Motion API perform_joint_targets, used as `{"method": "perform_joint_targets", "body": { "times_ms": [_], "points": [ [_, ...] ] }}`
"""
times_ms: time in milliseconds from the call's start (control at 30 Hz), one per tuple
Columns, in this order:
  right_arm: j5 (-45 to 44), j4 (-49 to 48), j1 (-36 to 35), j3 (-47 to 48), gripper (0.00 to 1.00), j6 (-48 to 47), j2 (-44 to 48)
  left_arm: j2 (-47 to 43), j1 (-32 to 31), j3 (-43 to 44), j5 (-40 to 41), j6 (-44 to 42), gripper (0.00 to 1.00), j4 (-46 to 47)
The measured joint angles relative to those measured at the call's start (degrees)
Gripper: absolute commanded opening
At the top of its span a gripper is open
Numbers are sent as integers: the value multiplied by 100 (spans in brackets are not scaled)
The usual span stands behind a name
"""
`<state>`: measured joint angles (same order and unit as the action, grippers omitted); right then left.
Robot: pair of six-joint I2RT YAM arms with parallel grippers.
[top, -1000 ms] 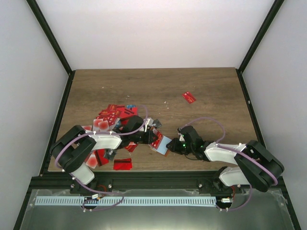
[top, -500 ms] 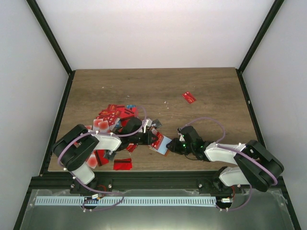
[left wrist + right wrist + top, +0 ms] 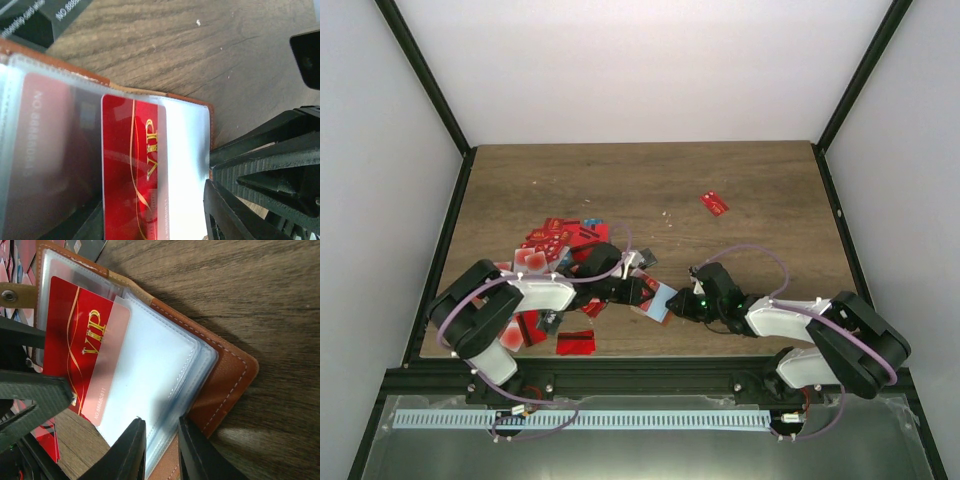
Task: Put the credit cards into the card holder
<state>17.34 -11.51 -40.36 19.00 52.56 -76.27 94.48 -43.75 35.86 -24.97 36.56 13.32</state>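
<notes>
Both arms (image 3: pixel 545 292) (image 3: pixel 775 318) low at card holder (image 3: pixel 656 299)

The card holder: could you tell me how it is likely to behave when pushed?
The card holder has a stitched brown cover that seems stiff, yet it is flat, so it may slide on the wooden table. Its clear sleeves look thin and fan apart, so they would probably flex.
</notes>
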Motion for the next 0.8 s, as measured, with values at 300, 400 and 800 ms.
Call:
{"method": "perform_joint_targets", "body": {
  "times_ms": [300, 400, 800],
  "points": [
    [-48, 17, -2, 0, 20, 0, 15, -358, -4, 507, 522, -623, 59, -1189],
    [-48, 22, -2, 0, 20, 0, 15, -358, -4, 619, 662, -758, 59, -1434],
    [-46, 20, 0, 2, 20, -22, 9, -249, -7, 710, 754, -905, 55, -1609]
  ]
}}
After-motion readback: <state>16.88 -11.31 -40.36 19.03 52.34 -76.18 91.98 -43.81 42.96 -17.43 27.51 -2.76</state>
